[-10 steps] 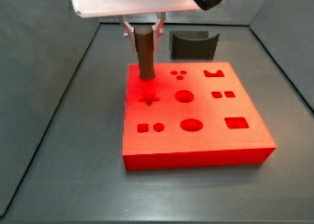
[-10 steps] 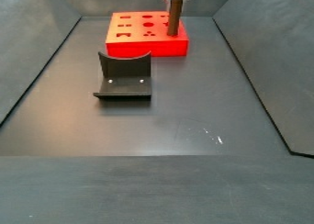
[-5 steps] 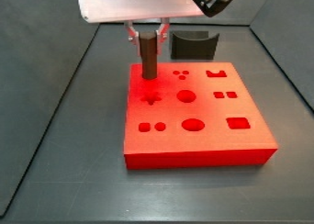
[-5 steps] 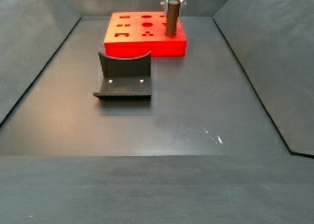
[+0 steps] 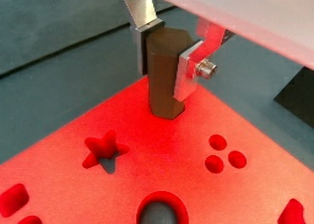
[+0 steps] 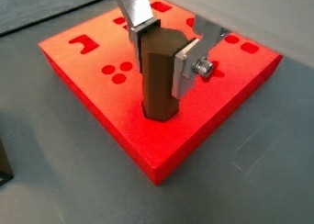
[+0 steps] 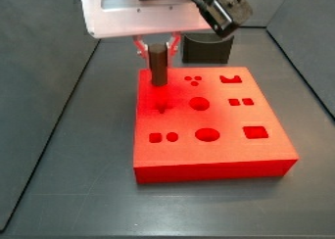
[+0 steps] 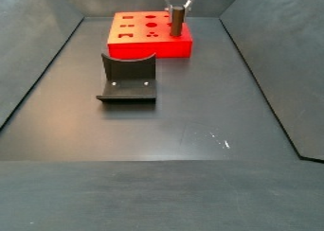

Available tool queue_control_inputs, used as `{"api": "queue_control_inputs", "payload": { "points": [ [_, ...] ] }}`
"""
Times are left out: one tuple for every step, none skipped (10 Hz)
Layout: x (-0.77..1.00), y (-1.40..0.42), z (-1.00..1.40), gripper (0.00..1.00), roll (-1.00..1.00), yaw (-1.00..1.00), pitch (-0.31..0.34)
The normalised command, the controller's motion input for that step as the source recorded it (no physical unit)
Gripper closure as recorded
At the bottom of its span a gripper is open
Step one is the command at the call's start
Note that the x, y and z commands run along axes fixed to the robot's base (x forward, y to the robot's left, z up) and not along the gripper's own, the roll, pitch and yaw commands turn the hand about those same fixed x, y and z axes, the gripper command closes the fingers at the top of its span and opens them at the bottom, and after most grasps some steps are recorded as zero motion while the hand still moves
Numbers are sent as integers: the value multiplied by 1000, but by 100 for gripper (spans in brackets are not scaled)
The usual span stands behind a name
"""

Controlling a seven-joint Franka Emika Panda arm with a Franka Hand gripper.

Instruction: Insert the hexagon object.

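Note:
The hexagon object, a reddish-brown six-sided peg, stands upright between the fingers of my gripper, which is shut on its upper part. Its lower end meets the top face of the red block near a back corner and seems sunk a little into a hole there. Both wrist views show this; the peg, gripper and block appear again. In both side views the gripper holds the peg over the block.
The block's top has several cut-out holes, among them a star-shaped one and three small round ones close to the peg. The dark fixture stands on the grey floor beside the block. Grey walls ring the floor.
My gripper has come down with the peg. Less of the peg shows above the red block than one second ago.

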Motion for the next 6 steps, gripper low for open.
{"api": "queue_control_inputs", "payload": {
  "points": [
    [117,263,-989,100,-93,0,14],
    [206,263,-911,100,-114,0,63],
    [180,251,-883,100,-110,0,84],
    [40,6,-740,100,-1,0,129],
    [0,0,0,100,-10,0,0],
    [0,0,0,100,0,0,0]
  ]
}}
